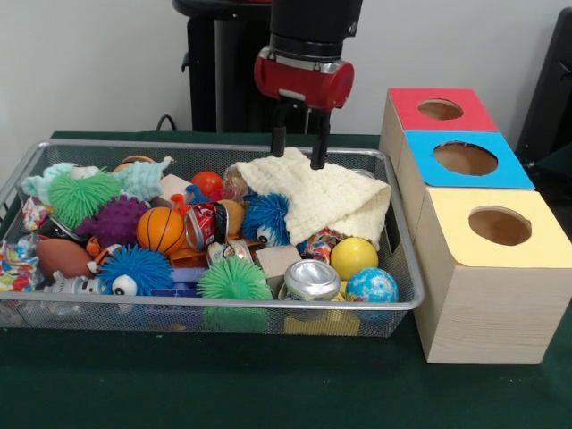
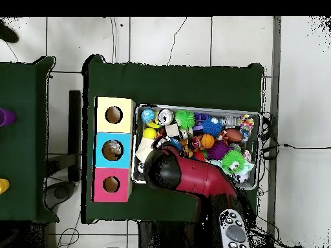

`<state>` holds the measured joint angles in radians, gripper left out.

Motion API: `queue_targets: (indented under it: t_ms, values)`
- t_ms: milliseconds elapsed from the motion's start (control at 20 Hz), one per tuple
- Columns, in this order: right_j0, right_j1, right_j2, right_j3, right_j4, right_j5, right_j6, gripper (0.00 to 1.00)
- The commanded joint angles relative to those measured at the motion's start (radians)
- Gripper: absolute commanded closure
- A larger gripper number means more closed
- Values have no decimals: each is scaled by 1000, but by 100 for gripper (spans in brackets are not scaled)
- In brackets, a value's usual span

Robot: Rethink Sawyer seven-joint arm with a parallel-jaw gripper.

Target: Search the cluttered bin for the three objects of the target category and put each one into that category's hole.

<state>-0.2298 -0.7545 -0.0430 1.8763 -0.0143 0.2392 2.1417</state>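
The silver wire mesh bin (image 1: 214, 306) is full of toys. My gripper (image 1: 298, 157) hangs over the bin's back right part, open and empty, its fingertips (image 1: 318, 163) at the top of a cream cloth (image 1: 326, 198). A wrinkly clear packet (image 1: 16, 264) with blue and white lies at the bin's left end, and a second packet (image 1: 34, 213) lies behind it. A third wrinkly packet (image 1: 320, 243) peeks out beside the yellow ball (image 1: 354, 256). In the overhead view my arm (image 2: 187, 175) covers the gripper and part of the bin (image 2: 260, 150).
Three wooden boxes stand right of the bin, each with a round hole: red top (image 1: 420, 96), blue top (image 1: 509, 170), yellow top (image 1: 451, 210). The bin also holds spiky balls (image 1: 234, 279), a small basketball (image 1: 161, 230), a red can (image 1: 204, 223) and a silver can (image 1: 312, 280).
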Motion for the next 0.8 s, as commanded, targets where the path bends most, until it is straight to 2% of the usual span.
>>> queue_targets:
  t_ms: [50,350,800]
  values:
    - [-143,-9,171,-92,-99,156,-195,0]
    - [-228,-16,236,-130,-163,224,-244,0]
    - [-298,-27,307,-149,-234,271,-236,0]
